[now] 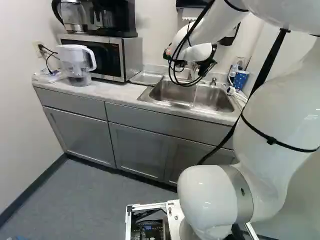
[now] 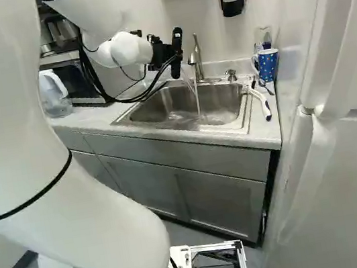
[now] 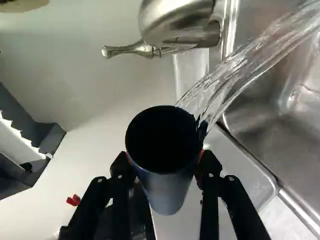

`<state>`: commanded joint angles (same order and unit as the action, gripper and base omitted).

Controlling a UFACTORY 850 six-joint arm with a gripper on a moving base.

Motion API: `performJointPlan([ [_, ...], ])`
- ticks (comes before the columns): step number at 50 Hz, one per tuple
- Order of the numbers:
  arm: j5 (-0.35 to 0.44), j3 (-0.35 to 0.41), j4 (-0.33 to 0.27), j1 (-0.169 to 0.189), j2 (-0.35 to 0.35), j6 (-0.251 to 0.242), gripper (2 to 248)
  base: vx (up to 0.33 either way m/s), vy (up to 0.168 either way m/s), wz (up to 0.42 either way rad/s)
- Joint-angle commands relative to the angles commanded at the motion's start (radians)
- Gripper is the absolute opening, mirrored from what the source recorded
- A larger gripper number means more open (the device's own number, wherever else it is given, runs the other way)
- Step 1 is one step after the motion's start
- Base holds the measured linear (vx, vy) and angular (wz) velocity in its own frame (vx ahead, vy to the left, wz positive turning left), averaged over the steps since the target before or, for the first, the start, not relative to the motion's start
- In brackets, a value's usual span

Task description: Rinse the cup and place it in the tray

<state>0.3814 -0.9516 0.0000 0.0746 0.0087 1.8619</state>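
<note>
Cup (image 3: 167, 192), dark, smooth, round and narrowing toward its base, is held between the two black fingers of the gripper (image 2: 172, 55), with its open mouth turned toward the wrist camera. It is pressed from opposite sides: the orange pads (image 3: 201, 157) are seen at its walls just below the rim, so the jaws are parted only by the cup's own width. The cup is held above the counter, near the silver faucet (image 2: 196, 58) and toward the rear of the stainless-steel sink (image 2: 228, 123). Clear running water (image 3: 227, 77) is seen meeting the rim on the side nearer the basin, and a thin stream is also visible over the basin in the right base view. The shallow silver metal tray (image 1: 146, 77) is set on the pale counter (image 1: 112, 92), beside the sink, between it and the steel-and-black microwave (image 1: 131, 59). On the sink's other side, a blue mug with white spots (image 2: 269, 64) is placed near the wall, with a white-handled brush (image 2: 261, 102) just beside the basin. A clear plastic pitcher with a white handle (image 1: 75, 62) is stood in front of the microwave.
</note>
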Motion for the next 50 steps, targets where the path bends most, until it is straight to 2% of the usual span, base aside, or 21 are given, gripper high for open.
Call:
performJointPlan([
  [20, 0.0, 0.0, 0.0, 0.0, 0.0, 0.21, 126, 0.0, 0.0, 0.0],
  [47, 0.0, 0.0, 0.0, 0.0, 0.0, 0.21, 126, 0.0, 0.0, 0.0],
  [50, 0.0, 0.0, 0.0, 0.0, 0.0, 0.199, 126, 0.0, 0.0, 0.0],
])
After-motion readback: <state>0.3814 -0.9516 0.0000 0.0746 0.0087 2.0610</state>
